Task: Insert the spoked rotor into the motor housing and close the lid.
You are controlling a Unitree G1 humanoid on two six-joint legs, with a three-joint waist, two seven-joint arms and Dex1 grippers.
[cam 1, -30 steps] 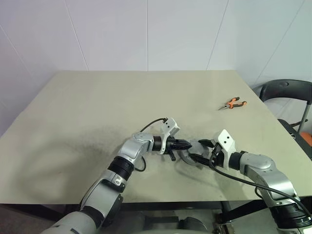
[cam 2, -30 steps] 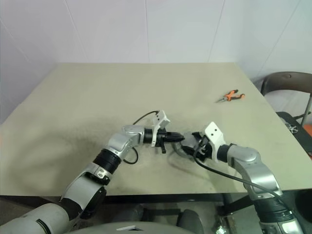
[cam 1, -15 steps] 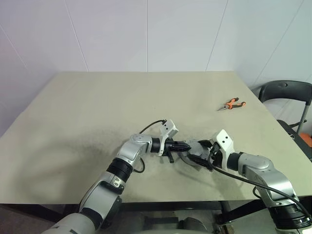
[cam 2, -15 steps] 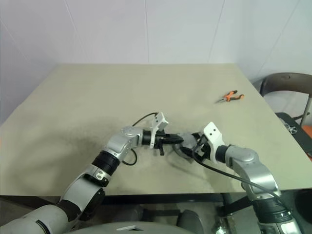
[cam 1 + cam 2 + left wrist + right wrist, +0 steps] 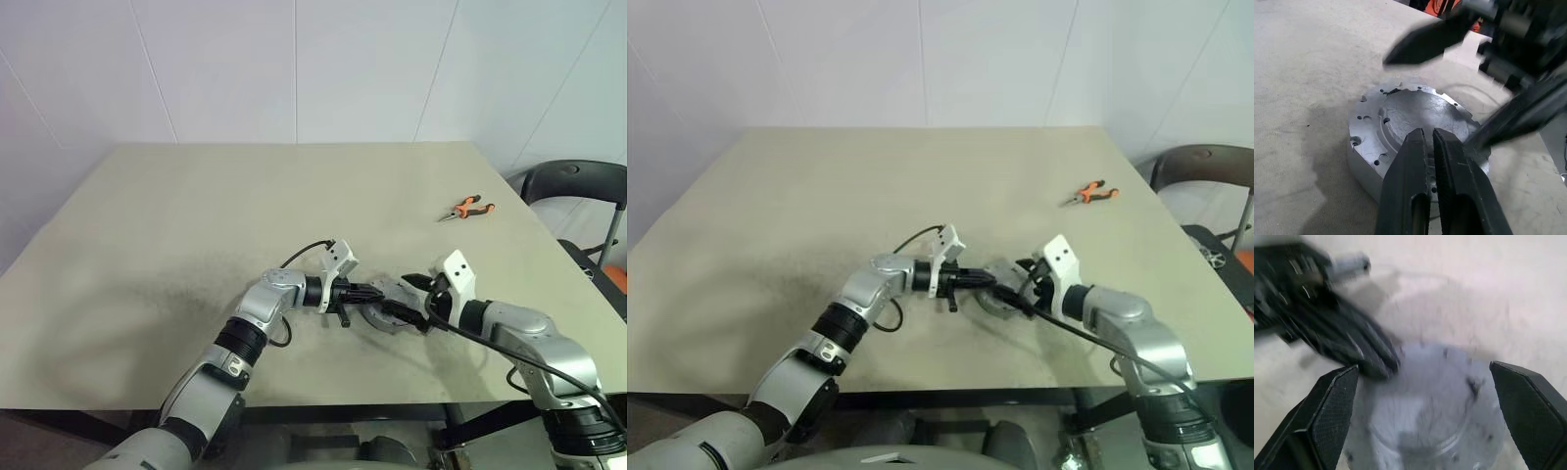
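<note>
The lid (image 5: 1415, 110), a round grey metal cap with small holes around its rim, lies plain face up on the motor housing between my two grippers. My left gripper (image 5: 1428, 132) is shut with nothing between its fingers, and its tips sit over the lid's (image 5: 390, 311) rim. My right gripper (image 5: 405, 300) hangs just above the lid from the other side, open wide, with one finger on each side of it (image 5: 1435, 401). The spoked rotor is hidden.
Orange-handled pliers (image 5: 468, 208) lie at the far right of the table. A dark chair (image 5: 578, 186) stands beyond the table's right edge. The table's right edge is close to my right arm.
My right gripper has risen a little off the lid and opened wider. My left gripper and the lid have stayed where they were.
</note>
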